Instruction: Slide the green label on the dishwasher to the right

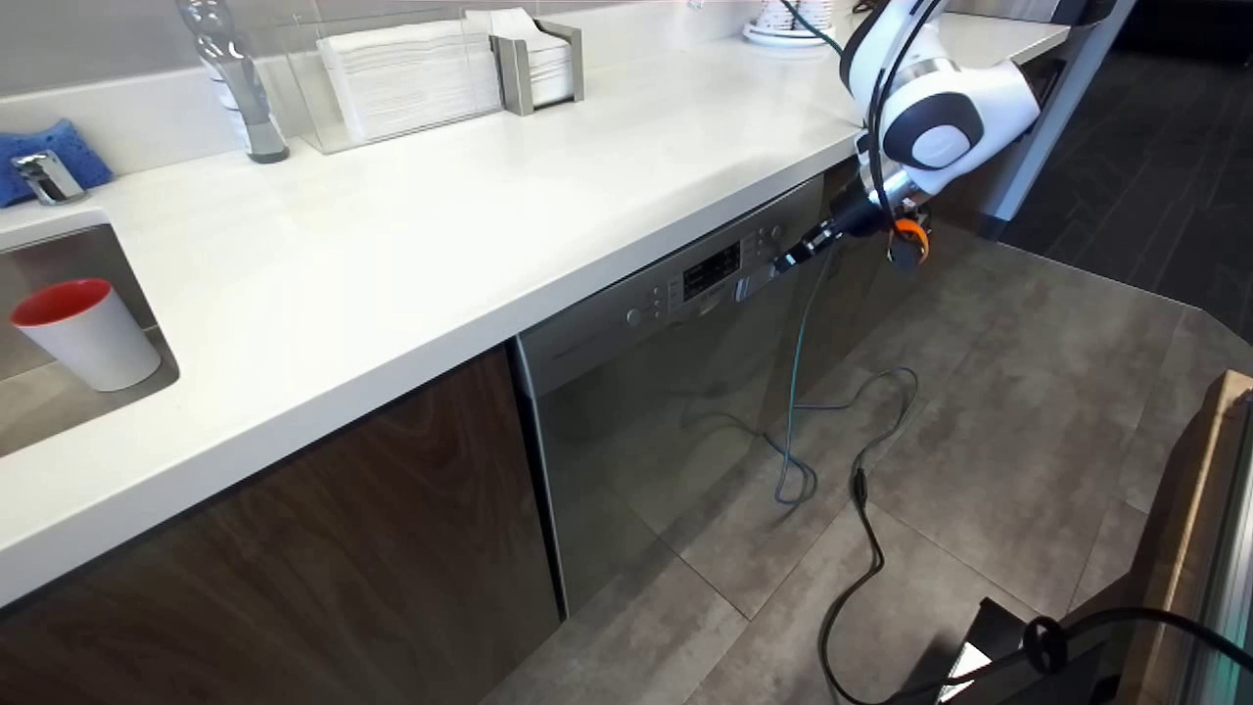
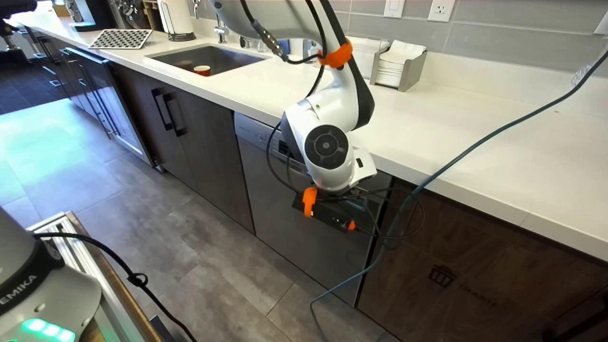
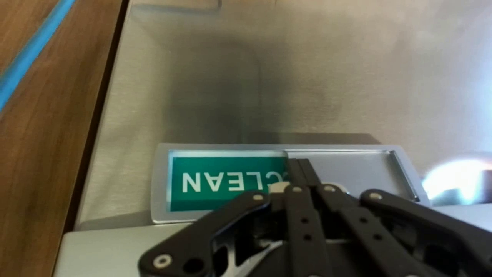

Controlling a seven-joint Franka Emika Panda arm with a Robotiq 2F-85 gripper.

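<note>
At the dishwasher (image 1: 641,441), holds gripper (image 3: 298,164) clenched just left of green label (image 3: 226,181).
Likely placed for pushing right; cannot tell if touching.

On the long white counter (image 1: 392,245), a blue sponge (image 1: 76,157) sits at the left. A clear bottle (image 1: 235,93) stands to its right, then a see-through holder (image 1: 326,119) and a gray holder (image 1: 515,76), both with white napkins (image 1: 416,78). White plates (image 1: 783,37) sit far to the right. A long cord (image 1: 859,485) curls over the gray floor (image 1: 1038,343).
</note>
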